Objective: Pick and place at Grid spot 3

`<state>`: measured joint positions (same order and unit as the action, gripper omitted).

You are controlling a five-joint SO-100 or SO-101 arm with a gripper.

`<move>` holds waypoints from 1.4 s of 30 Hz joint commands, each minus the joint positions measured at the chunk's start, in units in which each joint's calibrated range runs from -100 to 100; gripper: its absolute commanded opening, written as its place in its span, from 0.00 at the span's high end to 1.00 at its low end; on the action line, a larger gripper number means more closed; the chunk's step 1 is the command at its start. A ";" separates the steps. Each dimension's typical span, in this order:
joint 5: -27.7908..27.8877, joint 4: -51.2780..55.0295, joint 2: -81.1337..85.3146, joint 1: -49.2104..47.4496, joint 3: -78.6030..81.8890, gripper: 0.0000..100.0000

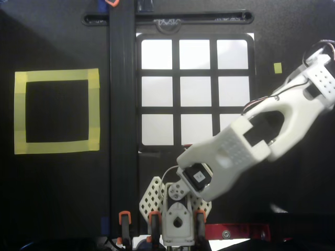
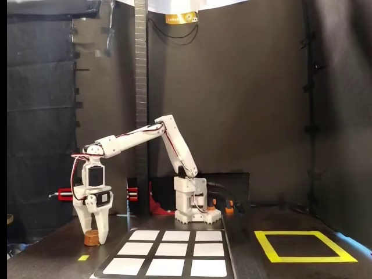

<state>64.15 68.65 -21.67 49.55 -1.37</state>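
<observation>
Here, in the fixed view, the white two-finger tool (image 2: pixel 95 233) is reaching straight down to the dark tabletop (image 2: pixel 58 253), its fingers spread around a small brown round block (image 2: pixel 90 237); whether they are pressing it cannot be told. A small yellow tape marker (image 2: pixel 83 257) is lying just in front. In the overhead view, the white arm (image 1: pixel 251 141) is crossing over the black-framed 3x3 grid of glowing white cells (image 1: pixel 195 91), covering most of the lower right cell (image 1: pixel 226 119). The yellow tape square (image 1: pixel 56 111) is sitting well apart at the left. The frame's embossed lettering (image 1: pixel 166 22) is too blurred to read.
</observation>
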 commanded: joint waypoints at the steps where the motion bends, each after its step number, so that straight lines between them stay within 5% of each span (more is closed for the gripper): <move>1: -0.10 3.54 6.65 -0.32 -2.02 0.88; 17: -6.89 19.31 23.82 -6.11 -2.11 0.88; 21: -14.70 21.14 24.25 -13.65 -2.11 0.88; 35: -57.44 25.70 26.82 -41.55 -1.84 0.88; 42: -59.83 25.04 26.74 -41.30 -1.84 0.88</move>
<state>3.35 95.08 2.70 6.81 -1.37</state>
